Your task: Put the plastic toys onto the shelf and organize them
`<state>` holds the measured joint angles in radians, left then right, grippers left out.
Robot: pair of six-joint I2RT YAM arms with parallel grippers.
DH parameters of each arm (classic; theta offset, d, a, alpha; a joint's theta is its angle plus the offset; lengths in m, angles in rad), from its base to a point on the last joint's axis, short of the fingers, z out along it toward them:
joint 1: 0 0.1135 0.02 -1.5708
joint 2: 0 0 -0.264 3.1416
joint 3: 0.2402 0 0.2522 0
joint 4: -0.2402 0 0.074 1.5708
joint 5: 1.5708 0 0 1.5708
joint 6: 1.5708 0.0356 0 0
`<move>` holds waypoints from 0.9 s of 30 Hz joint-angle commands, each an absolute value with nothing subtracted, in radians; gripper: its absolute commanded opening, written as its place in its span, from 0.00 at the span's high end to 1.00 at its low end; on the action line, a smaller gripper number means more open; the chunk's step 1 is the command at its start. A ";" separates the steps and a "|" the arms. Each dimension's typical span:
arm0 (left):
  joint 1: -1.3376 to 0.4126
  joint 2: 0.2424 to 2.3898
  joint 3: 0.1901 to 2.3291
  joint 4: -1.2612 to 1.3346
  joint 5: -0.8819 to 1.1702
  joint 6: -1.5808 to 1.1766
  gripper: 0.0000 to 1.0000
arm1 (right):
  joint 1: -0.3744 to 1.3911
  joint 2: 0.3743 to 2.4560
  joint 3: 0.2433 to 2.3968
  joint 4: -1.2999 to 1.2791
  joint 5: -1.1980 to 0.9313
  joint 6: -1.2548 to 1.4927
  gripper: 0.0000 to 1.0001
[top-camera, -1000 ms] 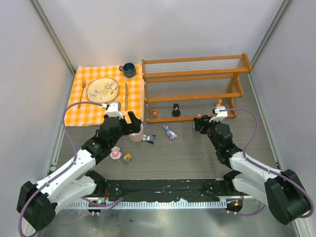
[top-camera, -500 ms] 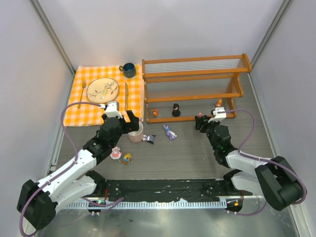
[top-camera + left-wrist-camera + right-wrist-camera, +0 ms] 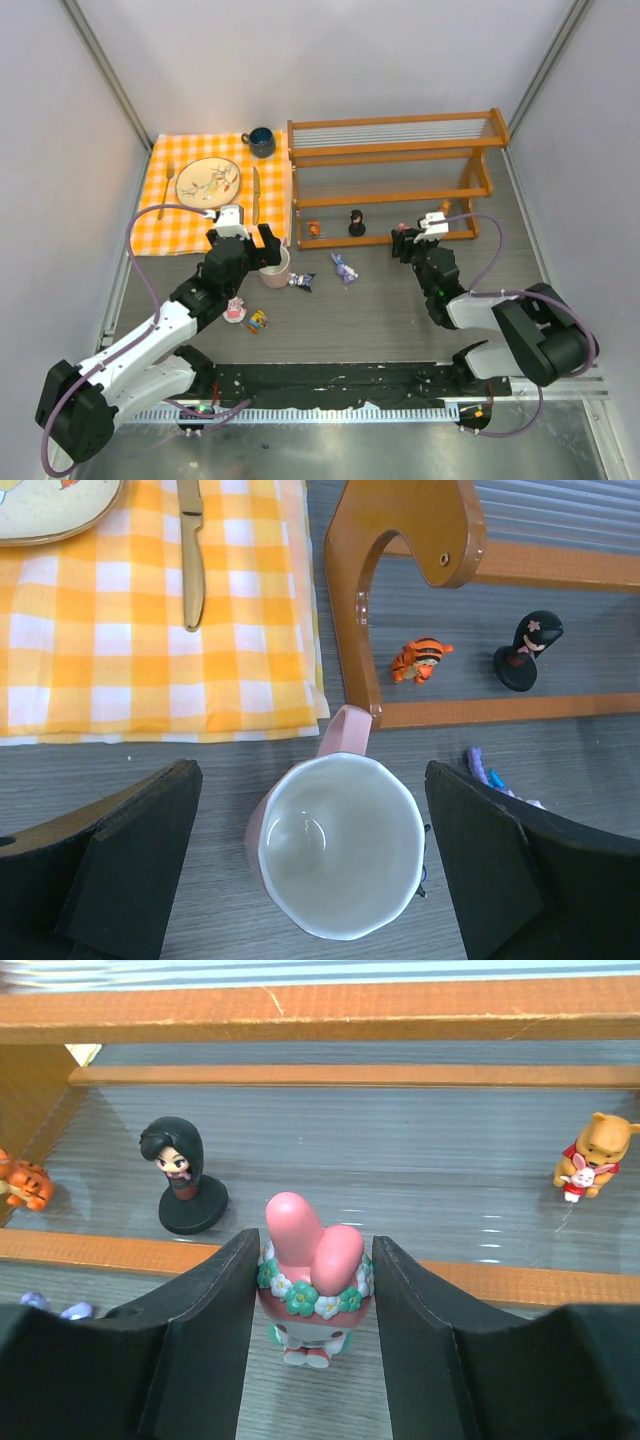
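My right gripper (image 3: 312, 1295) is shut on a pink bunny-eared toy (image 3: 310, 1260) with a flower wreath. It holds the toy low, just in front of the front rail of the wooden shelf (image 3: 390, 150). On the bottom tier stand a tiger toy (image 3: 22, 1184), a black-haired figurine (image 3: 182, 1175) and a yellow bear toy (image 3: 588, 1155). My left gripper (image 3: 340, 880) is open, with its fingers on either side of the white-and-pink mug (image 3: 340, 860). A purple-blue toy (image 3: 344, 268), a dark toy (image 3: 302, 282), a pink-white toy (image 3: 235, 310) and a yellow toy (image 3: 258, 320) lie on the table.
An orange checked cloth (image 3: 180, 225) at the left holds a plate (image 3: 208, 182), a fork, a knife (image 3: 191, 550) and a dark blue cup (image 3: 261, 141). The shelf's end panel (image 3: 400, 540) stands just beyond the mug. Grey walls close in both sides.
My right gripper has moved a little forward and left toward the shelf's bottom tier with the pink toy in it. The left arm has barely moved.
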<state>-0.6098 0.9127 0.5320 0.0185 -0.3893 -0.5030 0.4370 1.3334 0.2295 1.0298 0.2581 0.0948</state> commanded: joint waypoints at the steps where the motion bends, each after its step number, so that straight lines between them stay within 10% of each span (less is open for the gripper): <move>1: -0.612 0.914 0.522 0.077 -0.400 -0.466 0.00 | 0.443 1.405 0.264 1.247 0.296 0.060 0.99; 27: -0.612 0.942 0.503 0.095 -0.390 -0.474 0.00 | 0.416 1.651 0.334 1.483 0.353 0.012 0.99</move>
<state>-0.6098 0.9474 0.5068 0.0406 -0.3824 -0.4850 0.4278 1.6474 0.3065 1.2621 0.3214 0.0345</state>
